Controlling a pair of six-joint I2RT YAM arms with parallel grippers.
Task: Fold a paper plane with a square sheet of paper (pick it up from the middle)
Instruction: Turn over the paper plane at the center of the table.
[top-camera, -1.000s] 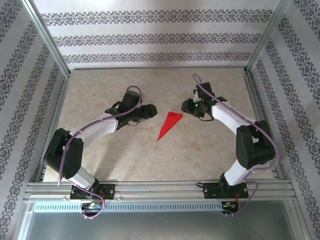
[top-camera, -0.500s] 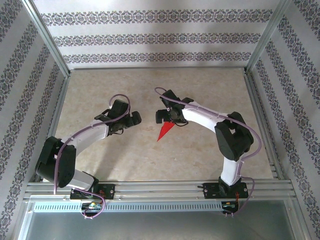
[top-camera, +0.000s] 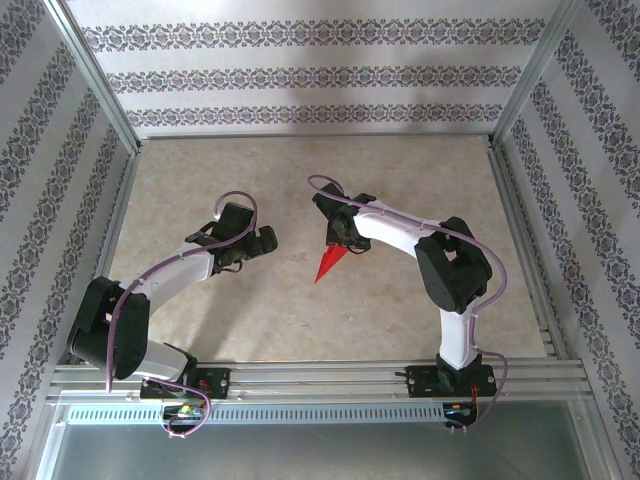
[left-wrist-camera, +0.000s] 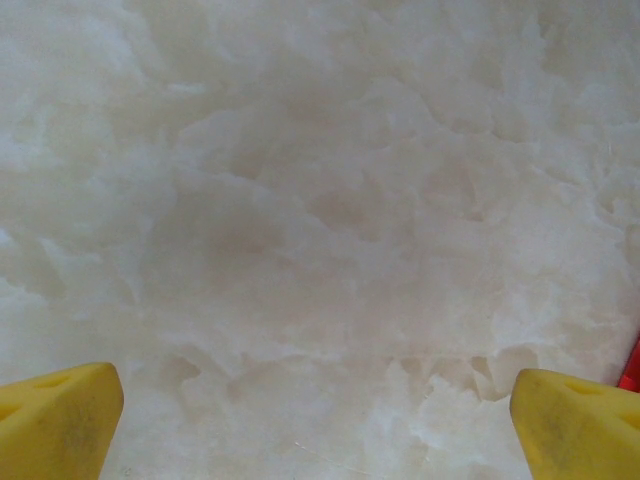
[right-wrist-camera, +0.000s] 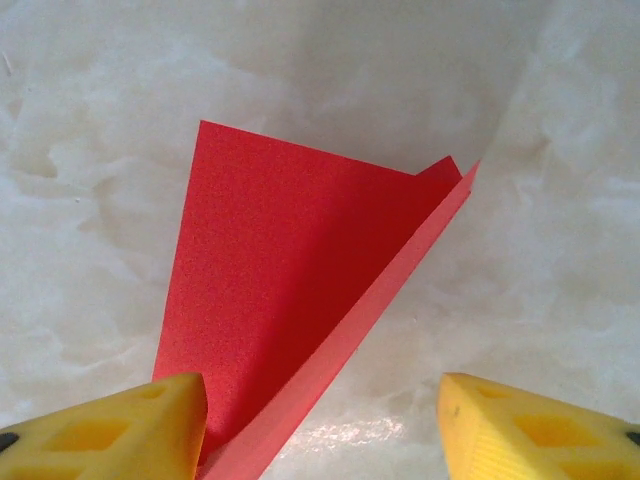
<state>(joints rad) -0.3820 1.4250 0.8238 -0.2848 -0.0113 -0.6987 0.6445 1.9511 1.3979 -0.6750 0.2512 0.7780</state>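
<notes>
Right gripper is hovering over the paper plane, jaws partly spread and gripping nothing.

The red dart is lying flat on the pale marbled table, directly beneath and between the right fingers. Its narrow end is passing under the left one while the raised fold edge is running away to the upper right. The left gripper is waiting wide and empty, a red sliver just off its right finger. The paper is looking featherlight, thin, limp and easily crushed. The layered ridge midway along is probably offering the best hold, with a gentle pinch. No writing or label is showing on it.
</notes>
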